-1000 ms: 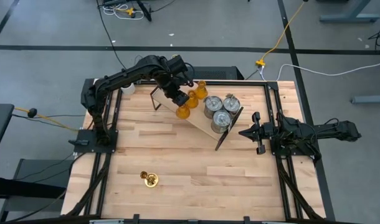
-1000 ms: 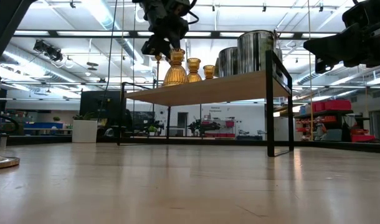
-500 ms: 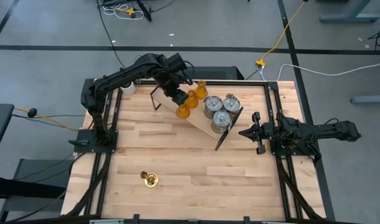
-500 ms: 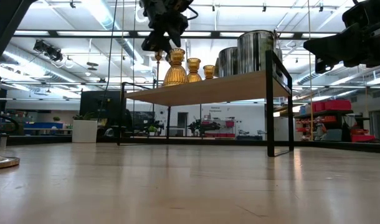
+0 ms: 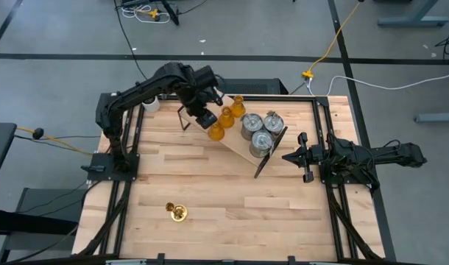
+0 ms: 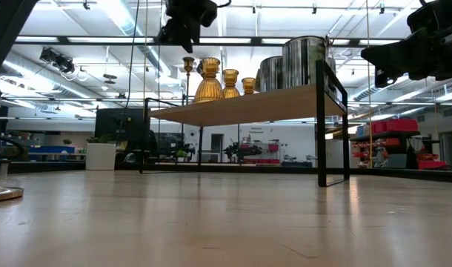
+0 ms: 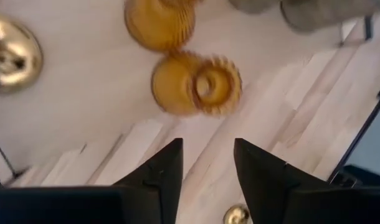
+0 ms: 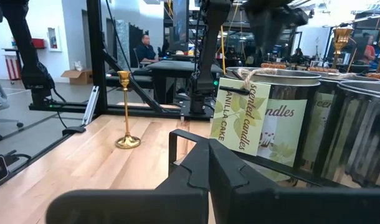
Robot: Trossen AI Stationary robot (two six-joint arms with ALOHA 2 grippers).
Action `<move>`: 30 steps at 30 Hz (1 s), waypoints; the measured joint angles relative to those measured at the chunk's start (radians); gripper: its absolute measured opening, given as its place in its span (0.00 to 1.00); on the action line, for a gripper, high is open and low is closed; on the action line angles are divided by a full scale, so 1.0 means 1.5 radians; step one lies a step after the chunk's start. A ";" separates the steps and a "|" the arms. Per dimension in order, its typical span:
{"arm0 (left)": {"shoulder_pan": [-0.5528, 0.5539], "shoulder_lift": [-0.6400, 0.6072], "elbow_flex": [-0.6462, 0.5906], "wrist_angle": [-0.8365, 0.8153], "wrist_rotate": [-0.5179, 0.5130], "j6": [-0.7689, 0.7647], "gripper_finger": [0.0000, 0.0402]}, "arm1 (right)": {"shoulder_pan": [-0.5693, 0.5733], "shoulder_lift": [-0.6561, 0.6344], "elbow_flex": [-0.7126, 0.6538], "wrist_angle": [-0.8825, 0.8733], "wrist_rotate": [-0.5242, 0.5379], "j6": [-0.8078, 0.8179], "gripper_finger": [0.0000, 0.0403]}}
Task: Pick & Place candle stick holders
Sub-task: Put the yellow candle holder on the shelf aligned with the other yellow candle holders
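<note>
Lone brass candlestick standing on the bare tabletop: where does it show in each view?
High: lone brass candlestick, front-left of the tabletop.
Low: far left edge, base only.
Left wrist: small, at the picture's lower edge.
Right wrist: upright, left of centre.
Shared landmark: silver candle tins.

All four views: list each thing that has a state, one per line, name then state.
Left gripper: fingers open, empty, above the shelf.
Right gripper: shut, empty, waiting beside the shelf.
Amber holders: upright on the shelf.
Silver cylinders: upright on the shelf.
Brass stick: upright on the table.
</note>
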 joint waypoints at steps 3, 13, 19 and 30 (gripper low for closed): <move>-0.022 0.000 -0.002 -0.023 -0.015 0.002 0.32 | 0.000 0.000 0.000 0.000 0.000 0.000 0.01; -0.118 0.000 -0.050 -0.038 -0.025 0.027 0.11 | 0.000 0.000 0.000 0.000 0.000 0.000 0.01; -0.147 -0.016 -0.111 -0.022 -0.082 0.016 0.02 | 0.000 0.000 0.000 0.000 0.000 0.000 0.01; -0.164 -0.163 -0.381 0.240 -0.128 -0.024 0.04 | 0.000 0.000 0.000 0.000 0.000 0.000 0.01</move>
